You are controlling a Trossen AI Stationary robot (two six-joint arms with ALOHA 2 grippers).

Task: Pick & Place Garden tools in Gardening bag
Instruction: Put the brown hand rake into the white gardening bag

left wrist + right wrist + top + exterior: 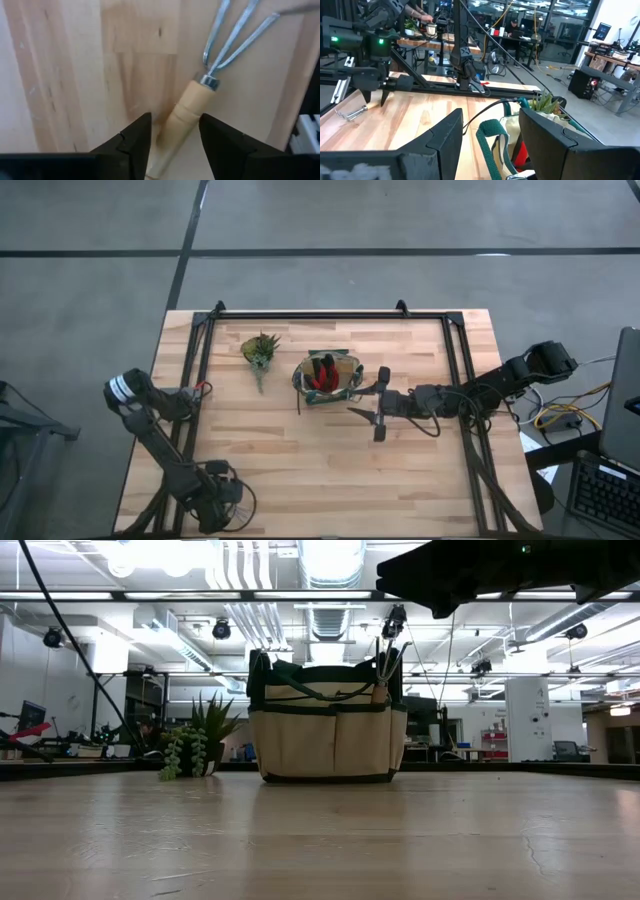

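Fork [186, 117] lies flat on the table [300, 460], at its front left corner as the high view shows it. Its pale wooden handle sits between the two fingers [134, 140] of the left gripper [172, 142]. Its metal tines [235, 35] point away from the gripper. The fingers stand on either side of the handle with a narrow gap visible on each side; contact cannot be confirmed. The right wrist view shows the same arrangement from across the table: left gripper [375, 97] pointing down, fork [351, 112] beneath it on the wood.

Bag [327, 377] stands upright near the table centre, tan canvas with dark green trim. Red items [322, 375] and a wooden handle [380, 692] show inside it. In the low view, metal tool ends rise above its rim.

Right gripper [372, 402] is held just beside the bag, on the bag's right in the high view, above the table. Its fingers [440, 137] are partly open and hold nothing; the bag's green handle [492, 142] shows between them.

Plant [260, 350] stands just left of the bag, apart from it.
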